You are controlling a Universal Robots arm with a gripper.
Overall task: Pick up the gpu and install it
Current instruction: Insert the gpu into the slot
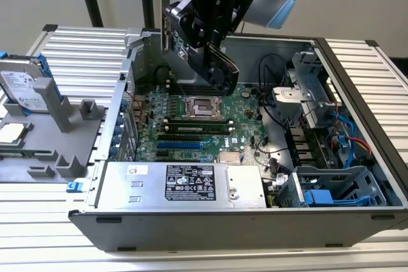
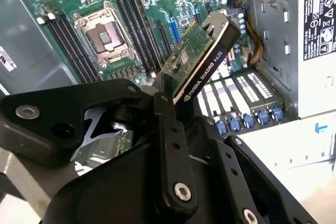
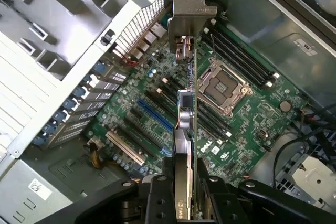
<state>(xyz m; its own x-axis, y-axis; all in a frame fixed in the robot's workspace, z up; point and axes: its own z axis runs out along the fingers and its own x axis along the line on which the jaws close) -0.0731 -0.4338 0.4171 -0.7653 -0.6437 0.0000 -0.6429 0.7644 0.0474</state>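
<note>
Holding the gpu [image 3: 187, 114] clamped tight, the tool [image 3: 185, 182] hangs over the motherboard [image 3: 247, 140]: picked up, not yet slotted in.

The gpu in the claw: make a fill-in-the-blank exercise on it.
The claw is shut on the thin green circuit-board gpu with black cooler, held ___ the large green motherboard.
The gpu's silver metal bracket is at the end far from the ___.
The silver hard drive with white label sits ___ the open grey computer case.
Missing words: above; claw; outside.
</note>
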